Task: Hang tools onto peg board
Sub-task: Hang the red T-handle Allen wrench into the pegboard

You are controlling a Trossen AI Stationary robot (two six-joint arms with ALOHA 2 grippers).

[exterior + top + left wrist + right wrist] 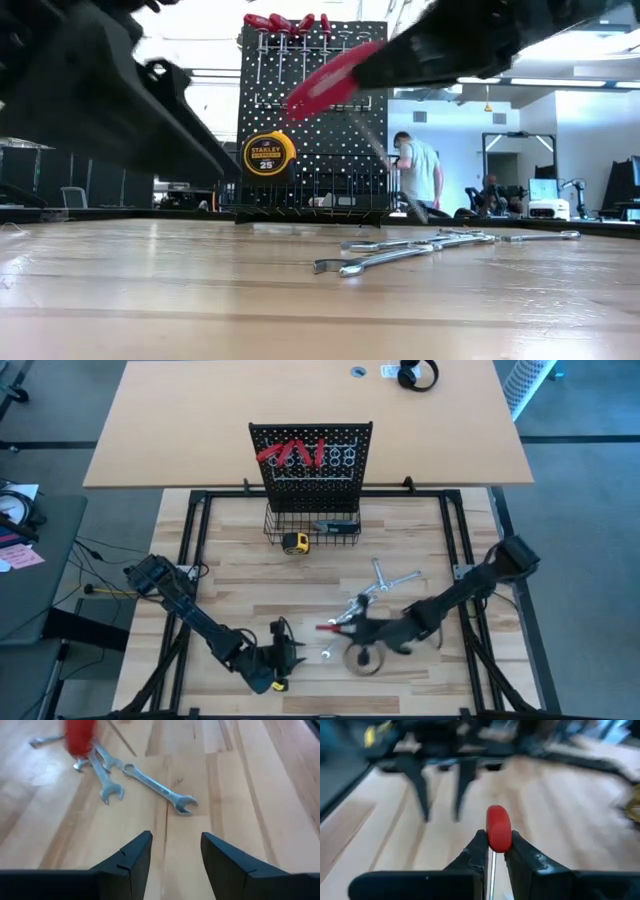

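Right hand point(345, 628) — near edge of the pale wooden worktop point(240, 575), fingers pinching a red-handled tool point(498, 834) at its handle. In the low view the handle point(330, 78) rides clear of the wood, tilted, its long axis running roughly across the worktop with the red end toward the left arm's side. The upright black perforated peg board point(310, 460) lies straight beyond it at the far edge, well apart; judged, the coming move is a carry away from the front edge, turning the tool upright for a ring hook.

Left hand point(283, 658) — front edge, fingers spread and holding nothing, low over bare wood, just beside the right hand. The right is the nearer to the job, having the tool.

Slim silver wrenches point(385, 585) — loose cluster on the wood beyond the right hand; three or four made out, count uncertain.

Yellow tape measure point(294, 543) — one, in front of the black wire basket point(312, 526).

Red-handled tools on the board point(290, 454) — about four hung.
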